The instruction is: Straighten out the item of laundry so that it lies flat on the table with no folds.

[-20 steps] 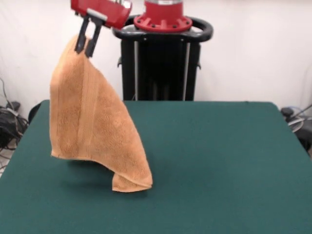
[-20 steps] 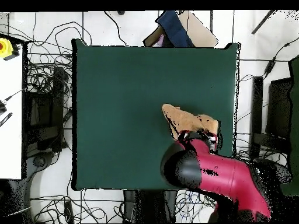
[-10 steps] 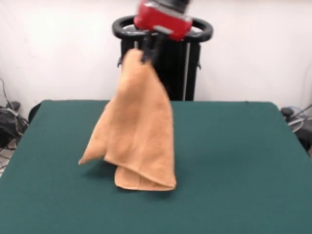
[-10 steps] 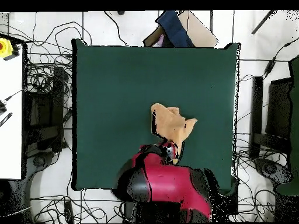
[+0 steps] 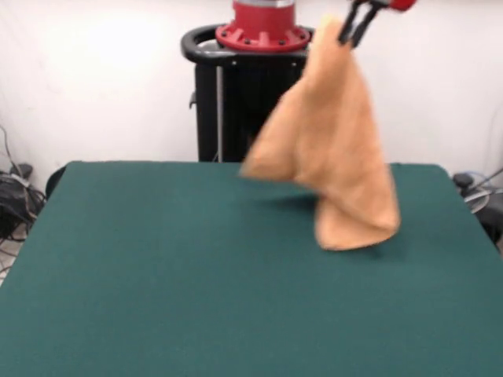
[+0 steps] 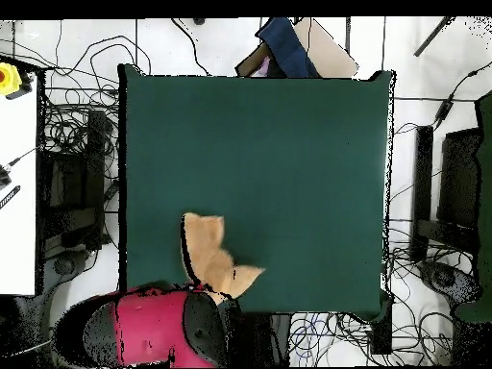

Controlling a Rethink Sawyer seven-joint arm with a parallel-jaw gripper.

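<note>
The item of laundry (image 5: 338,149), an orange-tan terry towel, hangs in the air by one corner and swings above the right far part of the green table (image 5: 196,275). Its lower end looks clear of the cloth. My gripper (image 5: 355,25) is at the top right of the front view, shut on the towel's top corner. In the overhead view the towel (image 6: 213,258) shows near the table's bottom edge (image 6: 288,309), with the red arm (image 6: 144,329) just below it.
Cables lie on the floor round the table (image 6: 77,144). A blue and brown bundle (image 6: 288,48) sits past the table's top edge in the overhead view. A white bench (image 6: 17,192) stands at the left.
The arm has swung the hanging towel from the left of the front view across to the right. The towel's lower end, near the table before, now swings higher.
</note>
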